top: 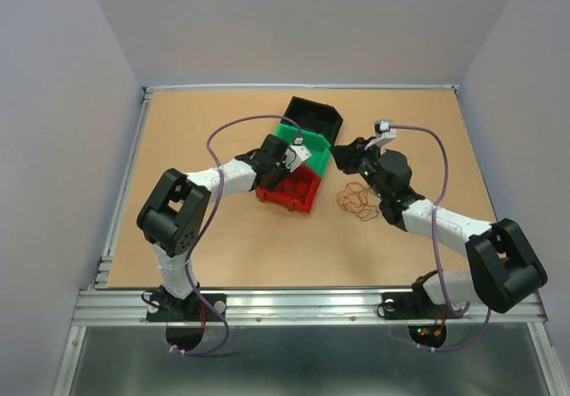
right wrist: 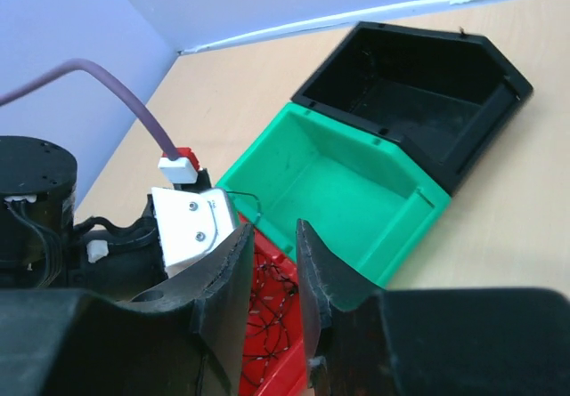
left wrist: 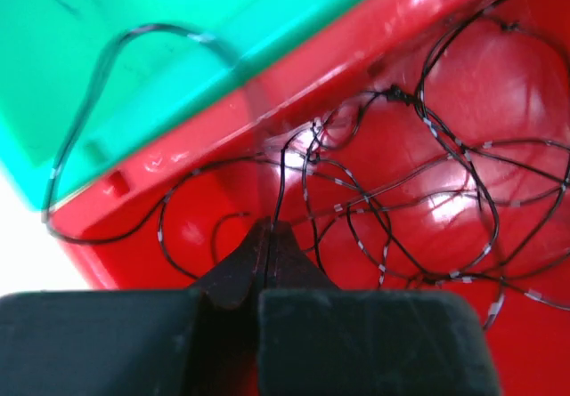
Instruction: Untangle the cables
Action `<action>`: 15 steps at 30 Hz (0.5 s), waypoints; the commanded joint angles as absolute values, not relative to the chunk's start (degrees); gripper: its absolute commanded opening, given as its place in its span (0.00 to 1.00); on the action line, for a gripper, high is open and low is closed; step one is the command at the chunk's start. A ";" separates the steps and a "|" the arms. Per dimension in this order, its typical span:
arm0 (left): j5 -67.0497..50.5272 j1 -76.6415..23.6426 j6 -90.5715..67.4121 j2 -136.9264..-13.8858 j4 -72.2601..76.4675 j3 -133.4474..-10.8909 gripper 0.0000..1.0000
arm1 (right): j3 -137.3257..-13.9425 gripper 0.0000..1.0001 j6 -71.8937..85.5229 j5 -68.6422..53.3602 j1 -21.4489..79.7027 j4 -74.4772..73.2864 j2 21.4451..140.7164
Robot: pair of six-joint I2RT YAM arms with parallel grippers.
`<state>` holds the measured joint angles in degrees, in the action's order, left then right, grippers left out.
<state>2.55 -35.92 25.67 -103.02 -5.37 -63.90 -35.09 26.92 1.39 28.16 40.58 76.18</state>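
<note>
— Cables (left wrist: pixel 389 96) are lying where, exactly?
— Dark ones are sprawling in loose loops across the floor of the red bin (left wrist: pixel 169 160), one loop (left wrist: pixel 116 44) straying over the wall of the green bin (left wrist: pixel 178 22). An orange-brown clump (top: pixel 358 202) is sitting apart on the surface (top: pixel 223 236), just right of the bins.
— And the left gripper (left wrist: pixel 270 231)?
— It is pinching a single dark strand (left wrist: pixel 280 173), jaws fully together, probably to draw that one free of the rest.
— The right gripper (right wrist: pixel 273 236)?
— It is hovering just right of the green bin with only a narrow gap between its jaws, gripping nothing I can see; probably being kept ready to steady the tangle.
</note>
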 commanded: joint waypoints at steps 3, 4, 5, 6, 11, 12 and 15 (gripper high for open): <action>6.40 -35.69 25.58 -102.75 -7.04 -65.83 0.02 | -34.62 0.31 28.39 0.36 26.11 42.28 76.81; 7.11 -35.60 25.49 -102.14 -6.60 -65.48 0.04 | -34.89 0.31 28.30 -1.74 25.93 42.01 77.25; 7.64 -35.33 25.49 -100.65 -6.07 -65.13 0.06 | -35.33 0.31 28.30 -2.45 25.75 41.66 77.60; 7.99 -35.07 25.49 -99.94 -5.46 -64.87 0.07 | -35.68 0.31 28.21 -2.98 25.66 41.40 77.87; 7.21 -32.70 25.31 -95.28 -4.66 -63.72 0.19 | -37.00 0.31 27.42 -4.92 25.49 40.43 79.72; 6.68 -32.61 25.31 -94.75 -4.48 -63.55 0.23 | -37.18 0.32 27.25 -5.18 25.49 40.17 79.80; 4.49 -32.61 25.75 -92.03 -4.74 -63.11 0.31 | -37.88 0.33 26.37 -6.41 25.49 38.59 79.98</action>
